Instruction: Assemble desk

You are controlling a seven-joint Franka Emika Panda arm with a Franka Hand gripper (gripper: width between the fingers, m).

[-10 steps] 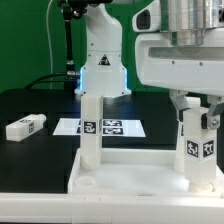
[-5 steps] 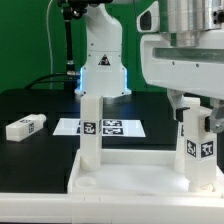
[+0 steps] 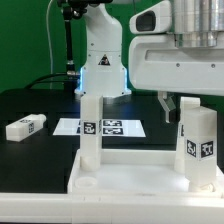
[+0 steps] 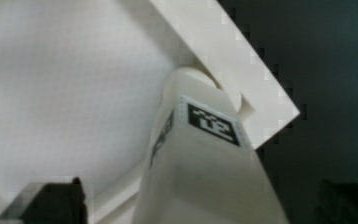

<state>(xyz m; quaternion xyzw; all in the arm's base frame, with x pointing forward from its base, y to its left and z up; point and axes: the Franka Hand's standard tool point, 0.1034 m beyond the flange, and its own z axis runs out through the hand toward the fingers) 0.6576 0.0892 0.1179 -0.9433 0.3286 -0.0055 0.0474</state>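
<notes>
Your gripper point(image 4: 197, 201) stands open, fingers clear of the upright leg point(image 3: 197, 140) between them, at 3 o'clock on the tabletop point(image 3: 130, 176) in the exterior view.

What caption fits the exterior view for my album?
Open pincer flanks an upright white square-section plastic leg on the large white rimmed plastic tabletop.

No legible text anywhere (only patterned tags point(image 3: 197, 149) on legs point(image 3: 92, 110) and marker board point(image 3: 66, 128)).
</notes>
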